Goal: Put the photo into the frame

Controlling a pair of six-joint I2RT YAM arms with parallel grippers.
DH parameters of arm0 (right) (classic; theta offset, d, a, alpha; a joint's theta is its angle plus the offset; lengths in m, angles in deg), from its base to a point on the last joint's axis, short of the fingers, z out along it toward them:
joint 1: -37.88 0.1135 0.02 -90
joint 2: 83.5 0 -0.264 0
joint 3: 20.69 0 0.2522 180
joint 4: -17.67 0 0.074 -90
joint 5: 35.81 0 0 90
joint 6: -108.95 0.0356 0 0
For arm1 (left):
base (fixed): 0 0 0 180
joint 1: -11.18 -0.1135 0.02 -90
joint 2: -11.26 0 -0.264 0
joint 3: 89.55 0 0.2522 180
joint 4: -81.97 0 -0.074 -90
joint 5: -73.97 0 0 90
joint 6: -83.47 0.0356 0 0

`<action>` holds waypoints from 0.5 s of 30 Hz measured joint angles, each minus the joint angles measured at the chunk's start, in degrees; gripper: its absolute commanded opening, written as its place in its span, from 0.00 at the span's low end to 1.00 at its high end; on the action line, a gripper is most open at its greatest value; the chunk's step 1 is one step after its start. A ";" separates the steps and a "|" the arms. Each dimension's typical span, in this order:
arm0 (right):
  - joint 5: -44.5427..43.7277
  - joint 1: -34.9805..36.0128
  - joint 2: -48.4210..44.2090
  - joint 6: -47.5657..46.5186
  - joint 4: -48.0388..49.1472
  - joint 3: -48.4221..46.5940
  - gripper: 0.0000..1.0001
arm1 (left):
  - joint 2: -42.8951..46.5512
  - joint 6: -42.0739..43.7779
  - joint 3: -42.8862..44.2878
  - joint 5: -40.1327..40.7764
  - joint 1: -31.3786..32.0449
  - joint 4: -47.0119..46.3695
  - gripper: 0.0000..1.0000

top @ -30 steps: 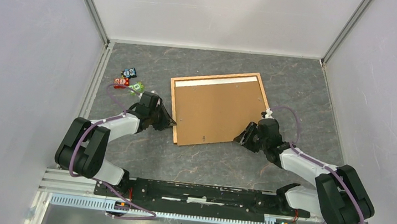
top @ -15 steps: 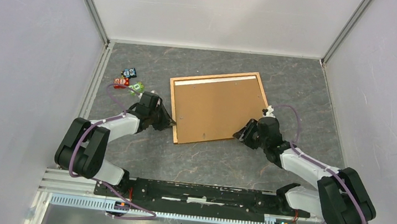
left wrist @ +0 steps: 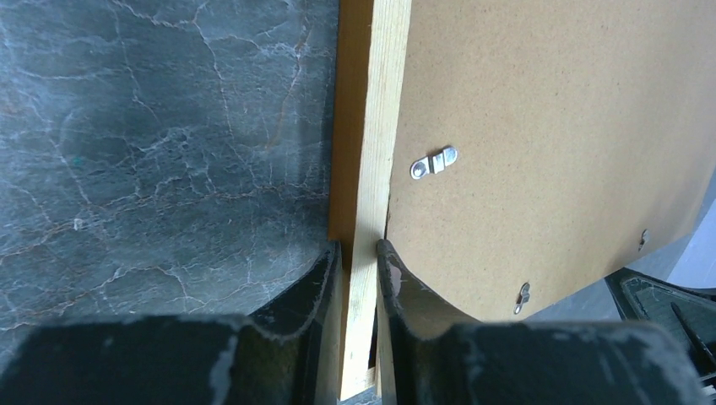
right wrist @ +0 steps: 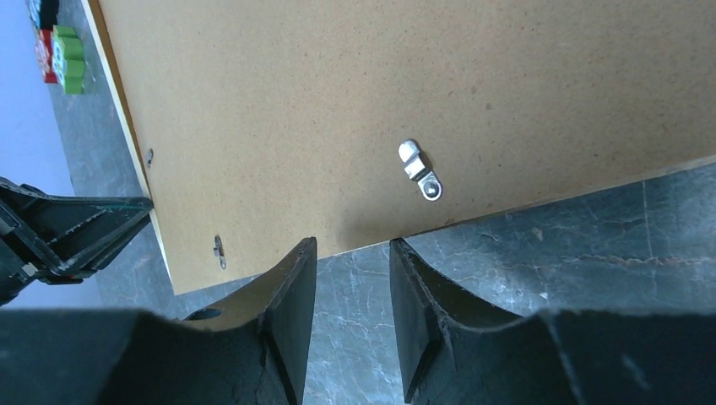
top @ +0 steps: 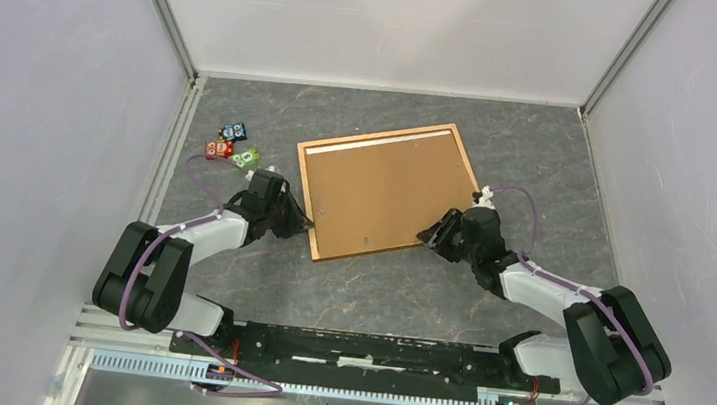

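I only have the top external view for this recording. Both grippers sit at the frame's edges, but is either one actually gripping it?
Observer: Yes. The left wrist view shows the left gripper closed on the wooden side rail of the frame, one finger on each side.
Operator: And the right one?
Observer: In the right wrist view the right gripper is open, with bare table between its fingers. The frame's near edge ends right at the fingertips.
Operator: What are the small dots on the brown back?
Observer: Small metal clips, each fixed at one end and lying flat on the fibreboard.
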 measured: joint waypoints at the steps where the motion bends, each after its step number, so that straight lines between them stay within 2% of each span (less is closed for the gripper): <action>1: -0.04 0.00 0.28 0.26 0.48 0.00 0.42 | 0.00 0.00 0.00 0.00 -0.02 0.00 0.12; 15: -0.96 0.72 0.90 3.17 5.62 -1.11 0.42 | 0.02 0.00 -0.17 0.07 -0.04 -0.42 0.12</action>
